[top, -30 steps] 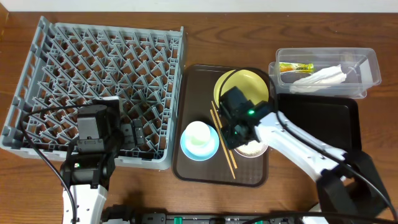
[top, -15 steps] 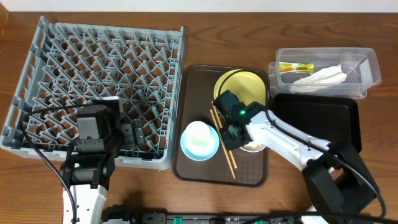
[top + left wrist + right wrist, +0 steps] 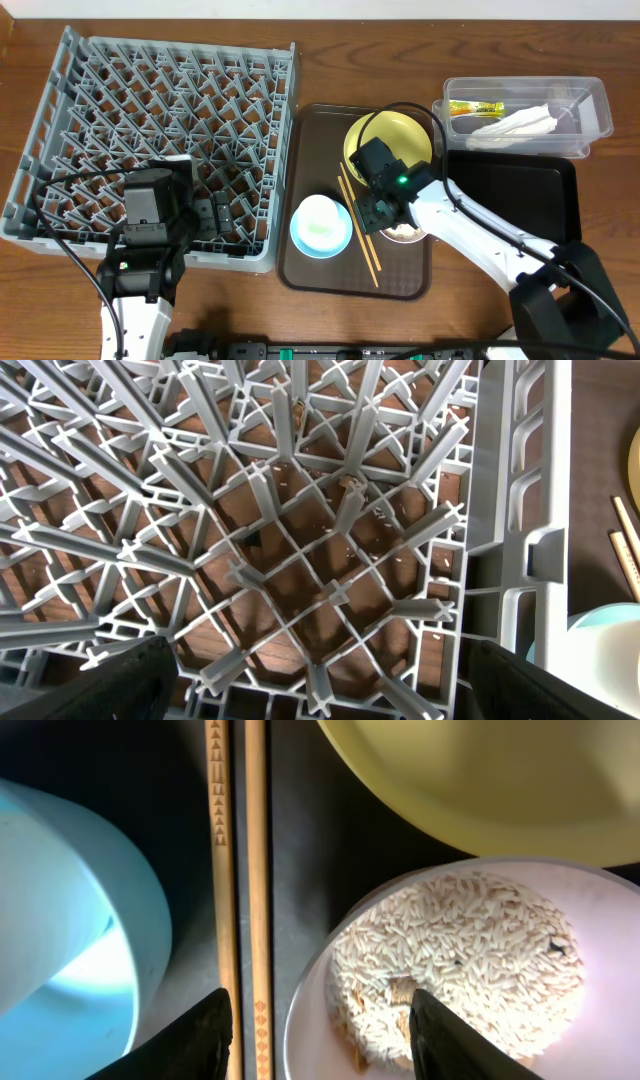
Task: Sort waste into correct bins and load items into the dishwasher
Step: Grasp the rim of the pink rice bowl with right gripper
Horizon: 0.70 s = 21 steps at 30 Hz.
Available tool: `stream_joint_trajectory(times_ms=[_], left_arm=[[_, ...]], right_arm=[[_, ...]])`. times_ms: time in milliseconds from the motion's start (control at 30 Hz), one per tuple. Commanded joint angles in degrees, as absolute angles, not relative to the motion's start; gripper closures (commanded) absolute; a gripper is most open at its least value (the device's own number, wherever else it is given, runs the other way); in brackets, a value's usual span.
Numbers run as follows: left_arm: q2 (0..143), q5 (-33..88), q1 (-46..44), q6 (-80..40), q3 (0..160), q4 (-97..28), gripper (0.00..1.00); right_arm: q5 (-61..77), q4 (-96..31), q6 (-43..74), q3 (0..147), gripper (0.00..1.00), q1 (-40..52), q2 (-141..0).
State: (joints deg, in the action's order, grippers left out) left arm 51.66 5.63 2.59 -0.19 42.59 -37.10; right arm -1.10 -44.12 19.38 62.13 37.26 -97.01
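The right tool [image 3: 318,1025] hangs with its fingers apart, straddling the near rim of the round white bowl [image 3: 615,930] holding whitish rice scraps [image 3: 450,950]; two thin wooden chopsticks [image 3: 245,870] lie right beside the finger on the light blue bowl's [image 3: 60,920] side, their long axis running straight away from the tool; the left tool [image 3: 315,660], also spread, sits well apart over the large grey plastic dish rack [image 3: 520,480]; the right arm is plainly nearer.

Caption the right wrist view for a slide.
Open right gripper above white bowl of rice, beside chopsticks and light blue bowl.
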Motion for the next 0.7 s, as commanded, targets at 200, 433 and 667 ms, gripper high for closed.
stream_joint_trajectory(times_ms=[200,433,667], left_arm=[[51.59,5.54,2.83,-0.73,44.05,-37.15,0.04],[51.59,5.54,2.83,-0.71,44.05,-37.15,0.04],[51.59,5.54,2.83,-0.71,44.05,-37.12,0.04]], right_arm=[[-1.48,-42.41,21.02,62.94,0.62,38.61,-100.66],[-1.48,-41.25,21.04,62.94,0.79,39.92,-102.63],[-1.52,-42.13,21.41,63.44,0.99,40.14,-102.1]])
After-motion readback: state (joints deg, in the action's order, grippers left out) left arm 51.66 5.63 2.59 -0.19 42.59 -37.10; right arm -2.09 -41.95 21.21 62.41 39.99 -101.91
